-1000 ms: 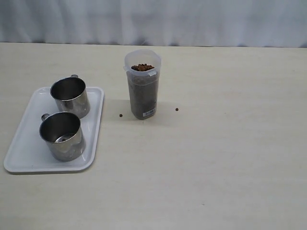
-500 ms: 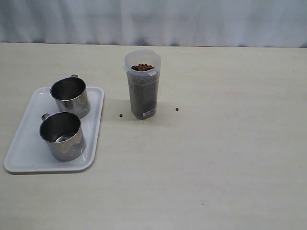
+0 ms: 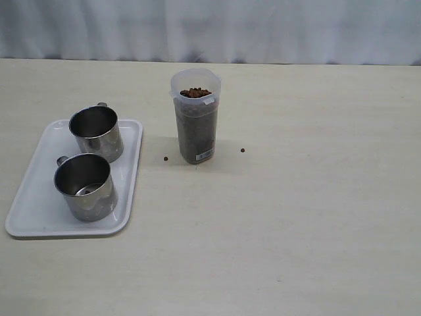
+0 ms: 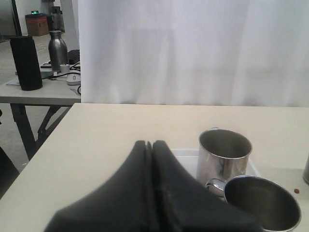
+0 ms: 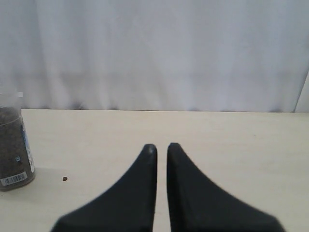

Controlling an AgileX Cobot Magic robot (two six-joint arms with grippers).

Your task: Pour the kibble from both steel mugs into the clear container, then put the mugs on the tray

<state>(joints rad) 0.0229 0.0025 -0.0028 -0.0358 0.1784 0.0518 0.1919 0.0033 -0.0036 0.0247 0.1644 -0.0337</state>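
Observation:
Both steel mugs stand upright and empty on the white tray (image 3: 36,197) at the left: one at the back (image 3: 96,131), one at the front (image 3: 84,185). The clear container (image 3: 196,125) stands mid-table, filled with kibble (image 3: 195,93) almost to its rim. Neither gripper shows in the exterior view. In the left wrist view my left gripper (image 4: 150,143) is shut and empty, pulled back from the mugs (image 4: 223,154) and the tray (image 4: 186,157). My right gripper (image 5: 161,146) is shut but for a thin slit and holds nothing. The container (image 5: 13,145) stands well off to its side.
Two stray pellets lie on the table, one on each side of the container (image 3: 166,159) (image 3: 242,150). A white curtain (image 3: 263,29) hangs behind the table's far edge. Beyond the table's left end stands a side table with a steel bottle (image 4: 57,50).

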